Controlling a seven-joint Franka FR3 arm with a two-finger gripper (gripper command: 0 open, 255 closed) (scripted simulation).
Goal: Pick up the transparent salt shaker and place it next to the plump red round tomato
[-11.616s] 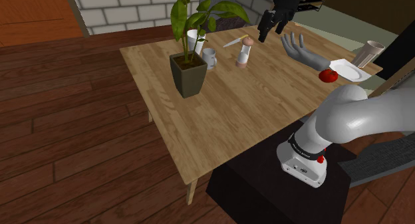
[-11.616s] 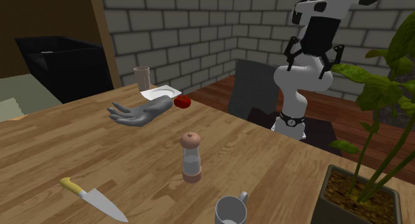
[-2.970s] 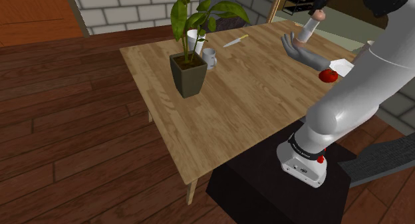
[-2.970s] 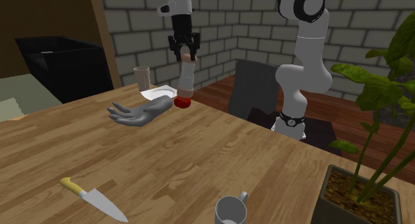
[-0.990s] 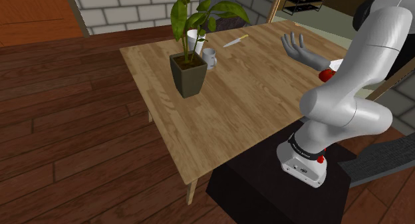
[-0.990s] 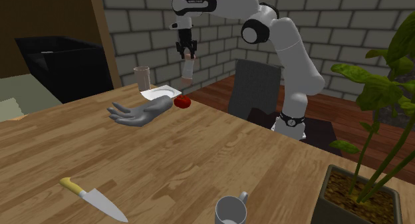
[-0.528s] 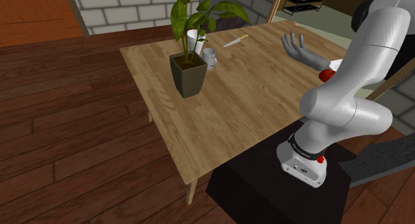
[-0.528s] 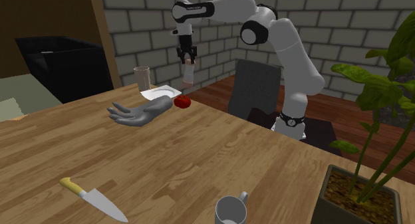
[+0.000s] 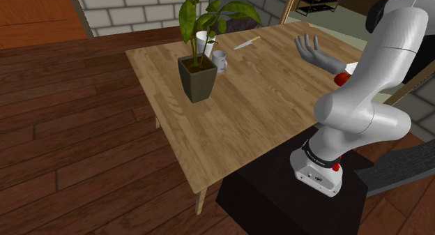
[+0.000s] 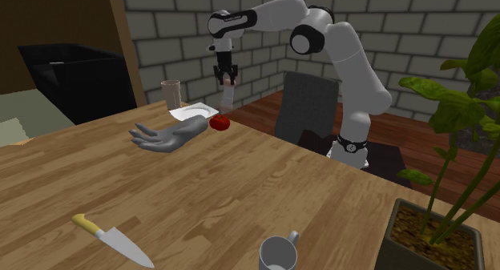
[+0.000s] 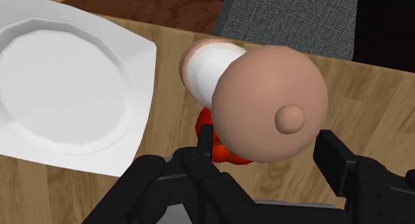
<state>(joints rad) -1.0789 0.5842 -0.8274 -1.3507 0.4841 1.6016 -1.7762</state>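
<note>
Presently the salt shaker is clamped upright in the pincer, held just above the tomato, slightly toward the second exterior view's right.

No word, brand, number or sign can be read anywhere on the worktop or around it. The black ring at the foot of the white robot arm carries a thin line of white lettering, seen in the shoulder view and the second exterior view, but it is too small to make out.
</note>
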